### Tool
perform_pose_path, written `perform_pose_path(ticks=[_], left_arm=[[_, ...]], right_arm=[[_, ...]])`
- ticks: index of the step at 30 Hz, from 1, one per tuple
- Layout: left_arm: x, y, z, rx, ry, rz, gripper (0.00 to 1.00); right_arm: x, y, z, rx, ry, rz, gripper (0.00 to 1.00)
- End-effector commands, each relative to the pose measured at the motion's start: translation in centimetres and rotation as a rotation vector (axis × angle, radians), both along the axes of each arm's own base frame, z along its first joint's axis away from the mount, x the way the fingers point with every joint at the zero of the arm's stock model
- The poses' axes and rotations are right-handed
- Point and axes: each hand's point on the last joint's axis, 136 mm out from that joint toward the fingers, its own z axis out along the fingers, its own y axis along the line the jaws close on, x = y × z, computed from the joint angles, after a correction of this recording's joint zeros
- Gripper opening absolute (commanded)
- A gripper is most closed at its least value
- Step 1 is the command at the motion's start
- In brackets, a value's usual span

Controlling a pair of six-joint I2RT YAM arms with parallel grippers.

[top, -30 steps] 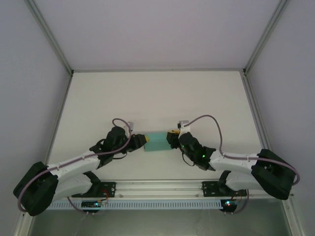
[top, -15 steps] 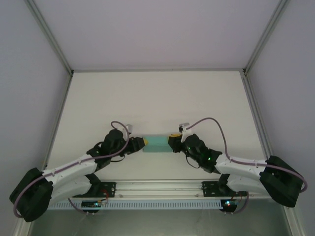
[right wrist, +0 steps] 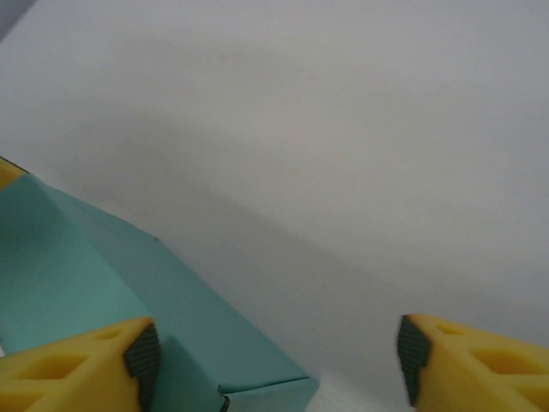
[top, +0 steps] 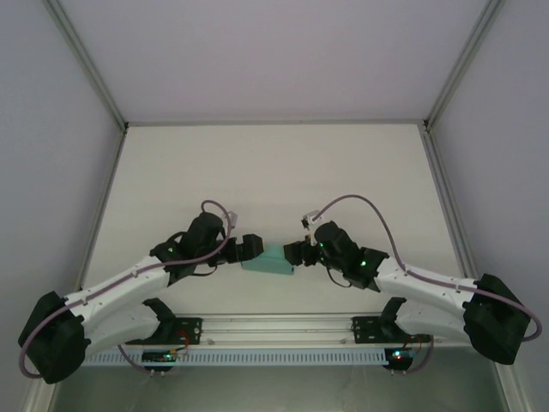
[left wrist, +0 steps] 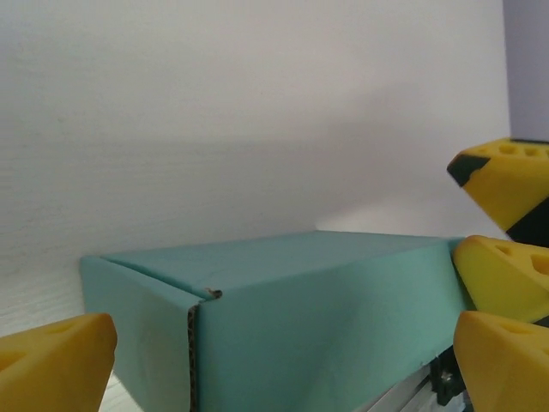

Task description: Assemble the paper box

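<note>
The paper box (top: 268, 260) is a closed teal-green card box lying on the white table, turned a little askew. My left gripper (top: 250, 247) is at its left end and my right gripper (top: 294, 254) at its right end. In the left wrist view the box (left wrist: 292, 309) sits just ahead of my open left gripper (left wrist: 283, 360), whose yellow fingertips (left wrist: 51, 365) stand about as wide apart as the box looks. In the right wrist view a corner of the box (right wrist: 129, 283) lies beside the left fingertip of my open right gripper (right wrist: 274, 356). Neither gripper pinches the box.
The white table (top: 274, 172) stretches far behind the box, closed in by grey walls and frame posts. An aluminium rail (top: 274, 326) with the arm bases runs along the near edge. The right gripper's yellow fingers (left wrist: 506, 279) show at the box's far end in the left wrist view.
Both grippers have opened from a narrow setting. The box, earlier level between them, has shifted slightly toward the near edge and turned a little. Both wrists have turned a little.
</note>
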Motion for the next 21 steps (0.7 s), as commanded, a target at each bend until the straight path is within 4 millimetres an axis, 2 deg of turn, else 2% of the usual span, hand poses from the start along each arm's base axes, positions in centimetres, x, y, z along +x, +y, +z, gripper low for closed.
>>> perform_pose_path(ticks=[1,2,5,9,10,13,16,21], left_arm=[[0.0,1.5,0.7,0.115,-0.024,-0.002,0.99],[0.2,1.9,1.0,0.133,-0.030,0.013,1.00],[0.5,3.0,1.2,0.172,-0.038,0.055,0.99],[0.3,4.0,0.3,0.182,-0.010,0.089,1.00],[0.2,4.2,0.1,0.182,-0.002,0.095,1.00],[0.1,4.6,-0.1,0.157,-0.004,0.106,0.99],[0.0,4.3,-0.2,0.092,0.007,0.089,0.92],[-0.2,3.5,-0.6,0.028,0.029,0.050,0.82]], right_arm=[[0.4,0.4,1.6,-0.043,-0.013,0.059,0.89],[0.6,0.5,2.1,-0.045,-0.019,0.073,0.99],[1.2,0.5,3.0,-0.047,-0.010,0.080,0.99],[0.8,-0.2,2.5,-0.085,0.026,0.069,0.99],[0.2,-0.5,2.0,-0.089,0.064,0.068,0.99],[-1.9,-0.9,0.5,-0.066,0.186,0.085,0.95],[-3.5,-0.3,-0.3,-0.005,0.301,0.108,0.84],[-4.0,0.2,-1.1,0.031,0.438,0.068,0.74]])
